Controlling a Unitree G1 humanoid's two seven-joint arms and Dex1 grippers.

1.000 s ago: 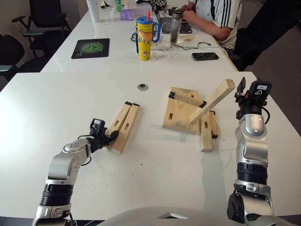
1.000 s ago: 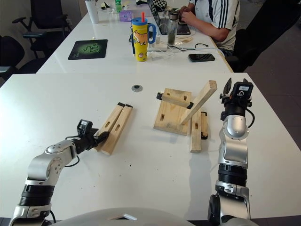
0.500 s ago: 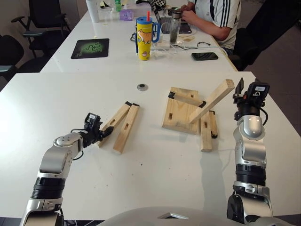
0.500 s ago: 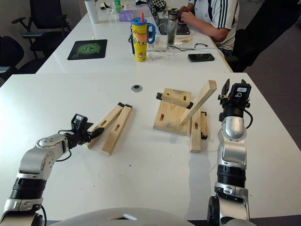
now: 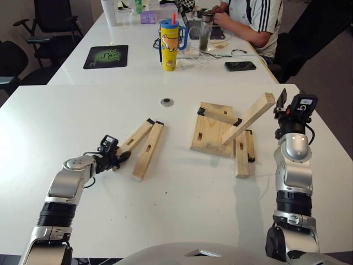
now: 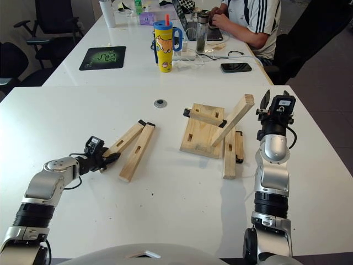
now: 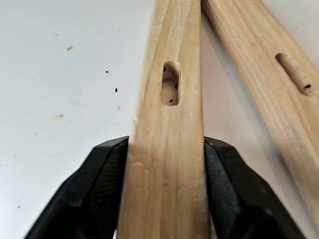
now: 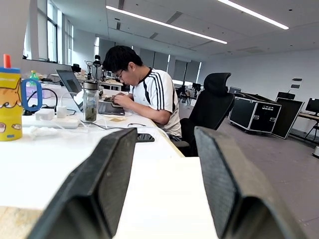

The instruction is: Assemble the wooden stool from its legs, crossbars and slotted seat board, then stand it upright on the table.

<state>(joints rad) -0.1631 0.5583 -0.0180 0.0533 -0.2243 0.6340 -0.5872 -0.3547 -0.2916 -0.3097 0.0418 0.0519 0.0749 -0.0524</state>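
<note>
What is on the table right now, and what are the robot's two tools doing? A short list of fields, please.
Left tool: shut on the end of a wooden leg
Second leg: flat beside it
Right tool: open, raised, empty
Seat board: flat, a leaning leg and a crossbar on it
Assembly: unfinished

The left arm [image 5: 62,189] and right arm [image 5: 291,175] wear silver-grey shells, black joint bands, black cables, seemingly textured black fingers [image 8: 99,189]

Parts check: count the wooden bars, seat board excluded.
6: a bar in the left gripper, one beside it, one flat on the seat board, one tilted on it, two right of it. More may hide underneath.
</note>
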